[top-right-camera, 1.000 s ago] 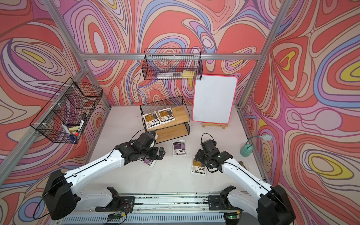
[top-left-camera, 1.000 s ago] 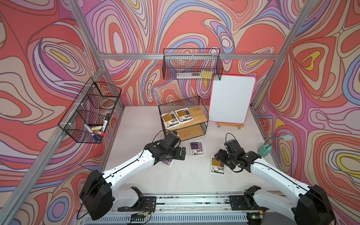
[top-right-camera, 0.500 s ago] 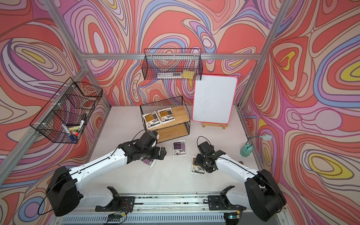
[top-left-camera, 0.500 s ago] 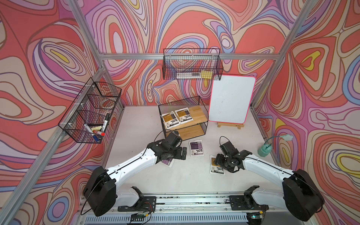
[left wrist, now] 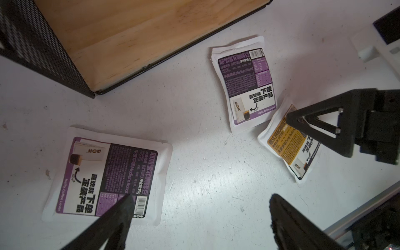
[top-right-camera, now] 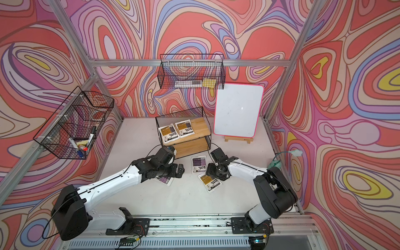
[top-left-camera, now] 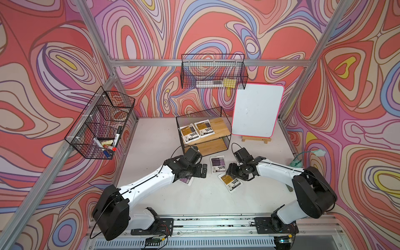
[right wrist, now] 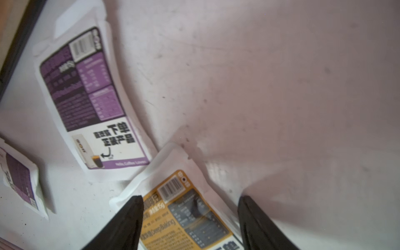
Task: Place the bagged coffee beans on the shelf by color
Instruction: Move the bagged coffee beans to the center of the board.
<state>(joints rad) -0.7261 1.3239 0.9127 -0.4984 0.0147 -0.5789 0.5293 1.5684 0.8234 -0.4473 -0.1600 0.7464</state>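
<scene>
right gripper point(right wrist: 190, 198): released, black wedge fingers point(right wrist: 127, 218) spread either side of the barcode end of the yellow pouch point(right wrist: 186, 218), which lies flat on the table point(top-left-camera: 151, 140). left gripper point(left wrist: 201, 195): also spread wide, holding nothing, one matte fingertip point(left wrist: 123, 207) over the barcode corner of the purple pouch point(left wrist: 108, 175).

pouches: flat white film, slightly puffy, crimped edges, printed labels. second purple pouch point(left wrist: 244, 86) lies just in front of the shelf point(top-left-camera: 220, 127), corner to corner with the yellow pouch. touching or not, can't tell.

shelf: black wire frame, fine mesh sides, two pale wood boards with visible grain. top board holds the near shelved pouch point(top-left-camera: 189, 134) and the far shelved pouch point(top-left-camera: 204, 128), both yellow, edge to edge.

side basket point(top-left-camera: 91, 129) on the left wall: black wire grid, divided compartments, markers point(top-left-camera: 118, 135) in the nearest one. back basket point(top-left-camera: 207, 67): same wire, holds a yellow block point(top-left-camera: 229, 83) and a long pale item, too small to tell. whiteboard point(top-left-camera: 256, 113): pink edge, rounded corners, on a small wood easel point(top-left-camera: 256, 139).
</scene>
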